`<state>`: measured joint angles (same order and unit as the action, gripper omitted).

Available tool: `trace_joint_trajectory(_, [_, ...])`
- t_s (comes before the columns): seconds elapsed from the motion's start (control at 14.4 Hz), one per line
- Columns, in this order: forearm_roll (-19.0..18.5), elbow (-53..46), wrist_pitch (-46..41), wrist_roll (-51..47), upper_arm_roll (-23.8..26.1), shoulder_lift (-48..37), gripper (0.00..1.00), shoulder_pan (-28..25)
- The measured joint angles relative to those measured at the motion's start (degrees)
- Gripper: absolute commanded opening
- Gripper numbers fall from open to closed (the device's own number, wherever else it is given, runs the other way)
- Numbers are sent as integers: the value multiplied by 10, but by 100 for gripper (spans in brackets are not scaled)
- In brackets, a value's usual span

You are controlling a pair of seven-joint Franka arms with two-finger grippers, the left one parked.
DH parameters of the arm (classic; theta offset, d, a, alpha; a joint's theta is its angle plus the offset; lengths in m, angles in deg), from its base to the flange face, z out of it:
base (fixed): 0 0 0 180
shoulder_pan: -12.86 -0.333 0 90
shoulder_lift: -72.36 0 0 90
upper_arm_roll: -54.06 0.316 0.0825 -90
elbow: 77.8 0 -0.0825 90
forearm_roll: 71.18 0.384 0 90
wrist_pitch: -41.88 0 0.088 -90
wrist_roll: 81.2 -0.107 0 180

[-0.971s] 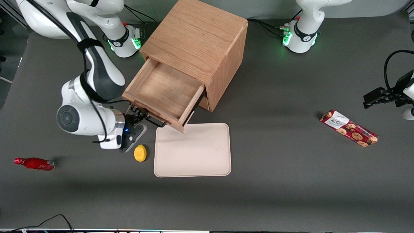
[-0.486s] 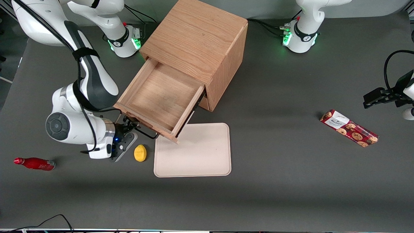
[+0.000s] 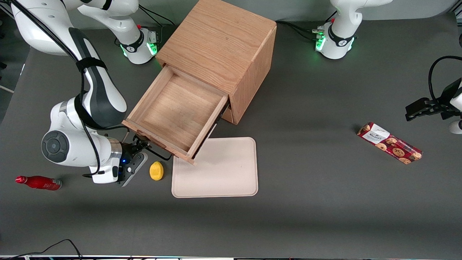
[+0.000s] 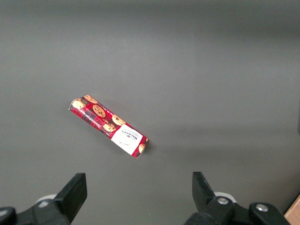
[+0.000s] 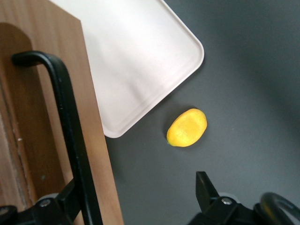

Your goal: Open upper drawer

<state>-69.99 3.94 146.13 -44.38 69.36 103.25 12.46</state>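
Note:
The upper drawer point(image 3: 173, 112) of the wooden cabinet point(image 3: 220, 43) stands pulled far out, its shallow tray body bare inside. Its black bar handle point(image 3: 160, 156) is at the drawer front nearest the front camera. My right gripper point(image 3: 140, 146) is at the handle's end toward the working arm's side. In the right wrist view the handle point(image 5: 65, 117) runs along the light-oak drawer front point(image 5: 96, 145) and passes just inside one finger. The gripper point(image 5: 138, 199) is open, its fingers wide apart and not clamped on the bar. The lower drawer is hidden under the upper one.
A yellow lemon point(image 3: 156, 170) lies on the table beside the gripper and also shows in the right wrist view point(image 5: 187, 127). A cream tray point(image 3: 216, 169) lies under the drawer's corner. A red bottle point(image 3: 38, 182) lies toward the working arm's end, a cookie box point(image 3: 389, 142) toward the parked arm's.
The drawer has slid farther out of the cabinet toward the front camera. The right gripper and arm have moved the same way with the handle.

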Motion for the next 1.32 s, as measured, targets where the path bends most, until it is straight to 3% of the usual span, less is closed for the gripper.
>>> trace_joint_trajectory(0.35, [-4, -27, -25, 12, 0, 8, 100, -4])
trace_joint_trajectory(0.83, [-4, -92, -127, -15, -1, -12, 100, -3])
trace_joint_trajectory(1.11, [-4, -92, -216, -140, -15, -81, 100, 0])
trace_joint_trajectory(1.32, [-4, -36, -265, -242, -35, -198, 100, 0])
